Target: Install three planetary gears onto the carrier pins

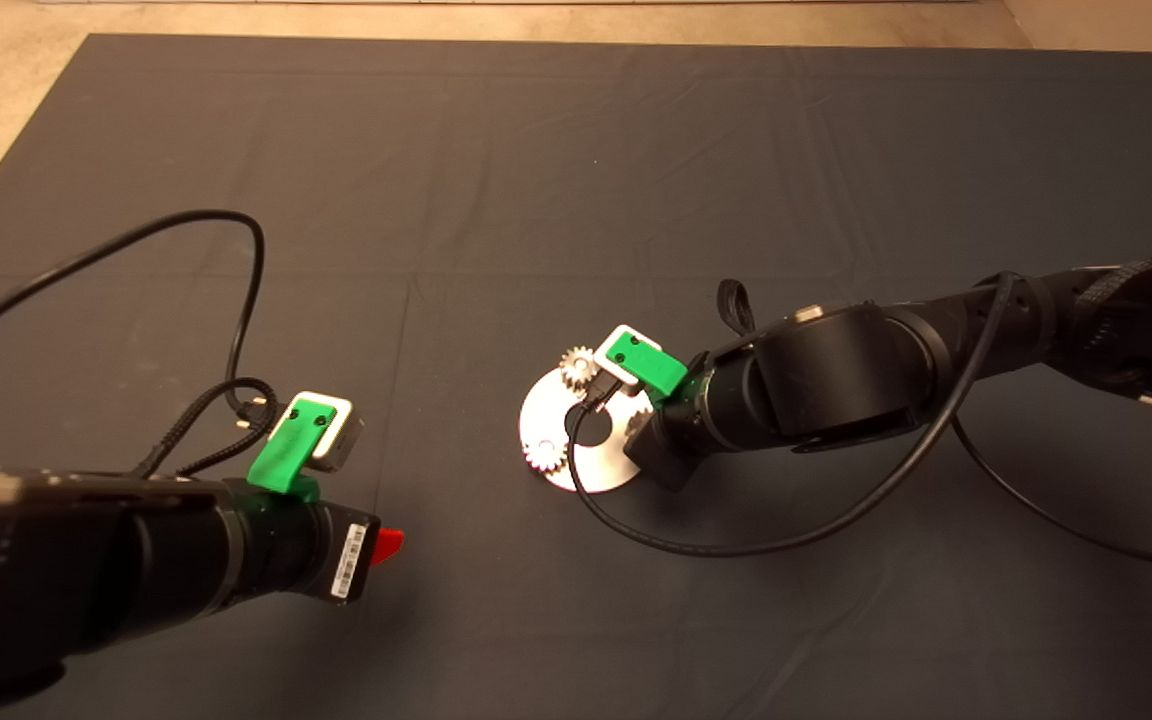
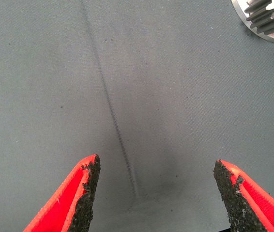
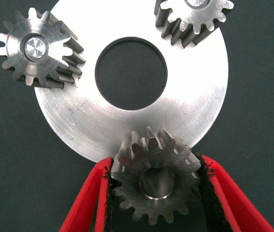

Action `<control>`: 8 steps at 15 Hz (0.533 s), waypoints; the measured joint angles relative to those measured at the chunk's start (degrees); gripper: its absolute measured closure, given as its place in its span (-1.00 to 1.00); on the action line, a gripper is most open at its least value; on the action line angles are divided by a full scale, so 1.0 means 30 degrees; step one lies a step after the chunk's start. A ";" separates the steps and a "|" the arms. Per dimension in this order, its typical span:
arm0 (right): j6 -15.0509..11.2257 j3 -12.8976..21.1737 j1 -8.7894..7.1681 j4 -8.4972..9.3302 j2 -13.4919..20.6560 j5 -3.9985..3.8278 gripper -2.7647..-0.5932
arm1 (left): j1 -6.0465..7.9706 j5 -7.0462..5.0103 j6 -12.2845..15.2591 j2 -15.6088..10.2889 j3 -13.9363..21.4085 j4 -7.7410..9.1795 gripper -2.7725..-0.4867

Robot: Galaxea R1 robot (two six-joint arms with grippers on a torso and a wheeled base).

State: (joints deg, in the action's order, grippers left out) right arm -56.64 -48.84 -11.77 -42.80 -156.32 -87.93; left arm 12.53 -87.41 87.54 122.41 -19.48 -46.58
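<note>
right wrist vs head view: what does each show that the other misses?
Right wrist only: the third gear between the right gripper's fingers, over the plate's near edge.

Head only: the right arm hiding that spot, and the left gripper off to the plate's side over the mat, away from the work.

Both: two gears seated on pins.
</note>
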 joint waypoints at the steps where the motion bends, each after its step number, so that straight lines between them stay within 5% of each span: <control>1: 0.0000 -0.0081 0.0096 -0.0070 -0.0074 0.0004 0.65 | 0.0000 0.0000 0.0000 -0.0008 0.0000 0.0000 -0.01; 8: 0.0008 -0.0293 0.0169 -0.0102 -0.0213 0.0004 0.65 | 0.0000 0.0004 0.0000 -0.0016 0.0000 0.0000 -0.01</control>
State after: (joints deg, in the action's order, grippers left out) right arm -56.61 -49.71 -11.26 -43.11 -156.96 -87.92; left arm 12.53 -87.39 87.54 122.36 -19.48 -46.58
